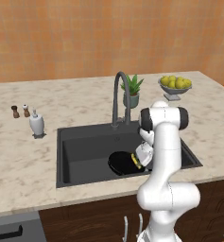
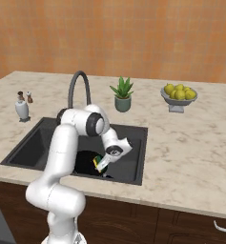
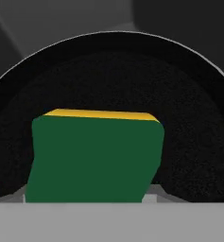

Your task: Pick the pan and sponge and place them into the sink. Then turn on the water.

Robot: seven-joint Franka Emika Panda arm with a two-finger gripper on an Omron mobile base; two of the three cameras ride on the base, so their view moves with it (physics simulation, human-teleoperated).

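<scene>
Since the arm is bent down into the sink (image 1: 80, 142), the gripper (image 2: 101, 166) is seen low inside the basin, right over the pan (image 1: 122, 163). The sponge (image 3: 94, 158) is held between the jaws, which are wide apart, one on each side of it; in the hand view its green face is turned toward the camera with the yellow layer showing as a thin strip along the far edge. A bit of green and yellow is also spotted at the fingertips in both base views. Whether the sponge is touching the pan yet can't be told.

The pan is lying flat on the sink floor, toward the front and the right half of the basin as seen from the left base view, and its black rim curves all around the sponge in the hand view.

Further back, the faucet (image 1: 119, 97) is arched over the rear edge of the sink, and no blue stream is seen coming from its spout.

On the counter (image 1: 23, 160) left of the sink, a white soap dispenser (image 1: 36, 124) is stood near the basin's corner, with two small shakers (image 1: 20, 111) just behind it. Behind the faucet a potted plant (image 1: 132, 91) is set, and off to its right a grey bowl of yellow fruit (image 1: 175, 87). An orange wall (image 1: 108, 33) is seen at the very back.
</scene>
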